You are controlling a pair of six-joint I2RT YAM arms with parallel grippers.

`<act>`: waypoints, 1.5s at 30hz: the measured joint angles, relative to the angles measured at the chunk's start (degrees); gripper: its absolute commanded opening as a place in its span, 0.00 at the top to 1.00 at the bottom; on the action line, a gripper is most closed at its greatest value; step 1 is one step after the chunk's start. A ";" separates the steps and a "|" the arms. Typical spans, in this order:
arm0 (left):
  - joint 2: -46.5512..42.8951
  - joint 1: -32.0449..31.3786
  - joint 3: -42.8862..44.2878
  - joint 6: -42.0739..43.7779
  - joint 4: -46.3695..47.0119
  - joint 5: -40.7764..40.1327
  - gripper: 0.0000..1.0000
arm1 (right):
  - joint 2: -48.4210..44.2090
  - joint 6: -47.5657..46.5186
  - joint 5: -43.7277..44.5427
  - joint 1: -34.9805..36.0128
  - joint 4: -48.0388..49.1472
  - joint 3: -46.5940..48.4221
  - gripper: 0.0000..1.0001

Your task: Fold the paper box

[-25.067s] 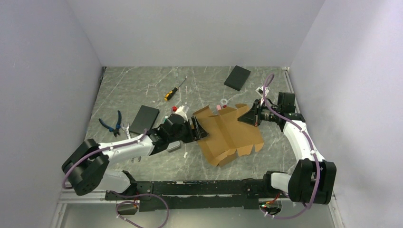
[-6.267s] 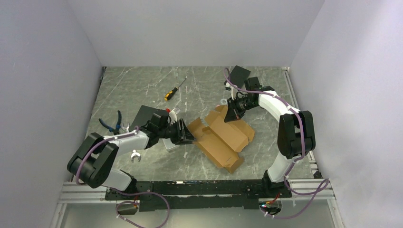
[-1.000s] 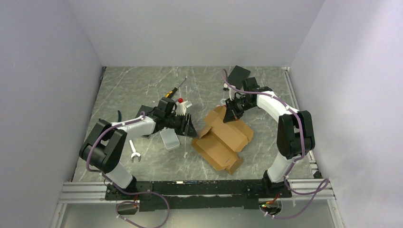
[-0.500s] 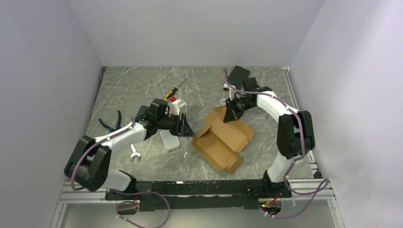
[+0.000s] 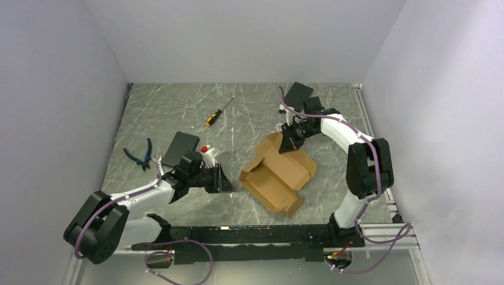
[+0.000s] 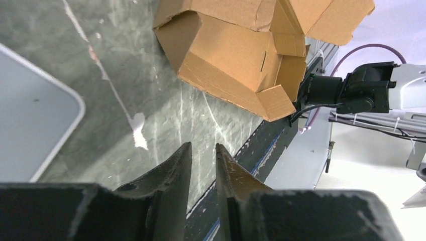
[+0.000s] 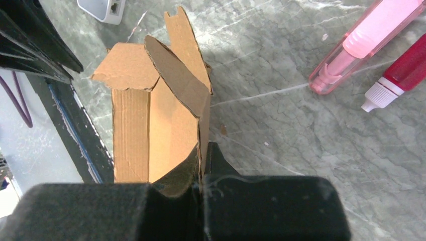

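1. Paper box point(image 5: 277, 176): plain tan corrugated cardboard, partly folded. It lies on the marble-patterned table point(image 5: 172, 110) right of centre, with its open tray side facing the left arm and several flaps standing loose.
2. Right gripper point(image 5: 289, 141): positioned at the far end of the box. The jaws are pressed together on an upright flap; in the right wrist view the cardboard edge sits between the fingers point(image 7: 217, 159).
3. Left gripper point(image 5: 224, 181): low over the table, just left of the box and apart from it. The fingers point(image 6: 176, 165) stand a narrow slit apart with nothing between them.
4. Grey tin point(image 6: 30, 120): lies flat beside the left gripper.
5. Other items on the table:
   - yellow-handled screwdriver point(image 5: 217, 111)
   - blue-handled pliers point(image 5: 141, 155)
   - two black slabs point(image 5: 181, 148) point(image 5: 297, 95)
   - pink pen point(image 7: 366, 40)
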 measured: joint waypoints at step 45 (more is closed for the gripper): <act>13.25 -3.48 10.10 -5.07 6.60 -8.74 0.71 | 0.00 0.00 0.17 0.52 0.61 0.00 1.00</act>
